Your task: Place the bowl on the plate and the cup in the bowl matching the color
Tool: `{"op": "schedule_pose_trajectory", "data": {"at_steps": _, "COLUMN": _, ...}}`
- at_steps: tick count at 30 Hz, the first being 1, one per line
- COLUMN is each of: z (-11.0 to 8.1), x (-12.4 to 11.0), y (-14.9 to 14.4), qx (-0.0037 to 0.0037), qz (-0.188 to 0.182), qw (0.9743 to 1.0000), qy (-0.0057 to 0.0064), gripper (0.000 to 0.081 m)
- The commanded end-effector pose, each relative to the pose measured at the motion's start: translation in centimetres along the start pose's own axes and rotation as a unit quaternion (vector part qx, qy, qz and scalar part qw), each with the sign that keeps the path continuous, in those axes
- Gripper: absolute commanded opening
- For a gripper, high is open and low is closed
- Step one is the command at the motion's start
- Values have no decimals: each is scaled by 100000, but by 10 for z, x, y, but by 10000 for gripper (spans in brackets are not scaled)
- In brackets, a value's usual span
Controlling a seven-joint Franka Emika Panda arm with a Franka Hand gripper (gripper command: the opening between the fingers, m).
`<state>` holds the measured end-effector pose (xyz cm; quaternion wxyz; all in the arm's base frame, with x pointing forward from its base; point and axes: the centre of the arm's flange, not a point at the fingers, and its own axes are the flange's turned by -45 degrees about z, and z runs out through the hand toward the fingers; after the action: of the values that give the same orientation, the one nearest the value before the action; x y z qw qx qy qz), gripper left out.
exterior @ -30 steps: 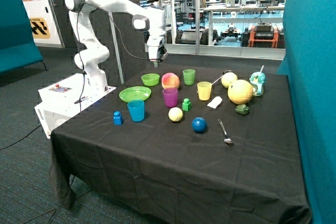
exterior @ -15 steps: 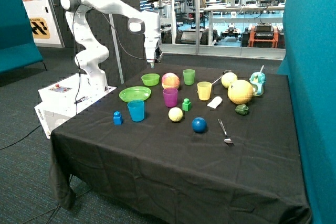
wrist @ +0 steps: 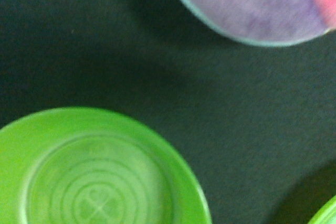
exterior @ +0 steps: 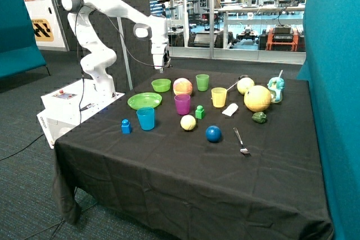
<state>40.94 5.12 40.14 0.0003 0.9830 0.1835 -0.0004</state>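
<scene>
The lime-green bowl (exterior: 161, 85) sits on the black cloth at the back of the table, beside a pink-and-yellow ball (exterior: 183, 86). The flat green plate (exterior: 144, 100) lies just in front of the bowl, with nothing on it. The translucent green cup (exterior: 202, 82) stands upright on the far side of that ball. My gripper (exterior: 160, 69) hangs a short way above the bowl's back edge. The wrist view looks straight down on the bowl (wrist: 100, 177). A sliver of the plate (wrist: 328, 214) shows at one corner and the ball (wrist: 257, 3) at another.
A purple cup (exterior: 182, 104), a yellow cup (exterior: 219, 96) and a blue cup (exterior: 145, 118) stand nearby. A blue block (exterior: 126, 126), a green block (exterior: 199, 112), a cream ball (exterior: 188, 122), a blue ball (exterior: 213, 134), a fork (exterior: 241, 141) and a large yellow ball (exterior: 257, 98) are scattered around.
The arm has swung sideways, away from the ball, and the gripper now hangs over the bowl. Nothing on the table has moved.
</scene>
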Motion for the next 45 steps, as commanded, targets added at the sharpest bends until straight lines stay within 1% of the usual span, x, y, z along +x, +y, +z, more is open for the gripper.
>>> {"op": "schedule_pose_trajectory", "data": {"at_steps": 1, "z": 19, "x": -18, "y": -12, "qx": 19, "qz": 668, "qw": 99998, "qy": 40, "gripper": 262}}
{"op": "schedule_pose_trajectory", "data": {"at_steps": 3, "z": 22, "x": -20, "y": -12, "qx": 20, "qz": 1108, "qw": 99994, "qy": 40, "gripper": 312}}
{"op": "schedule_pose_trajectory", "data": {"at_steps": 7, "z": 32, "x": -24, "y": -12, "qx": 20, "qz": 1339, "qw": 99991, "qy": 40, "gripper": 483}}
{"op": "schedule_pose_trajectory", "data": {"at_steps": 10, "z": 39, "x": -27, "y": -13, "qx": 20, "qz": 1316, "qw": 99991, "qy": 40, "gripper": 556}}
{"op": "schedule_pose_trajectory", "data": {"at_steps": 12, "z": 44, "x": -29, "y": -13, "qx": 20, "qz": 1409, "qw": 99990, "qy": 40, "gripper": 583}}
{"op": "schedule_pose_trajectory", "data": {"at_steps": 19, "z": 60, "x": -34, "y": -16, "qx": 20, "qz": 1214, "qw": 99993, "qy": 40, "gripper": 604}}
{"op": "schedule_pose_trajectory", "data": {"at_steps": 25, "z": 69, "x": -38, "y": -18, "qx": 20, "qz": 836, "qw": 99996, "qy": 40, "gripper": 596}}
{"op": "schedule_pose_trajectory", "data": {"at_steps": 34, "z": 75, "x": -40, "y": -11, "qx": 19, "qz": 439, "qw": 99999, "qy": 40, "gripper": 599}}
{"op": "schedule_pose_trajectory", "data": {"at_steps": 40, "z": 72, "x": -38, "y": -5, "qx": 19, "qz": 36, "qw": 100000, "qy": 40, "gripper": 610}}
{"op": "schedule_pose_trajectory", "data": {"at_steps": 42, "z": 72, "x": -38, "y": -4, "qx": 19, "qz": -65, "qw": 100000, "qy": 40, "gripper": 606}}
{"op": "schedule_pose_trajectory", "data": {"at_steps": 44, "z": 73, "x": -39, "y": -4, "qx": 19, "qz": -139, "qw": 100000, "qy": 40, "gripper": 583}}
{"op": "schedule_pose_trajectory", "data": {"at_steps": 45, "z": 74, "x": -39, "y": -4, "qx": 19, "qz": -168, "qw": 100000, "qy": 40, "gripper": 592}}
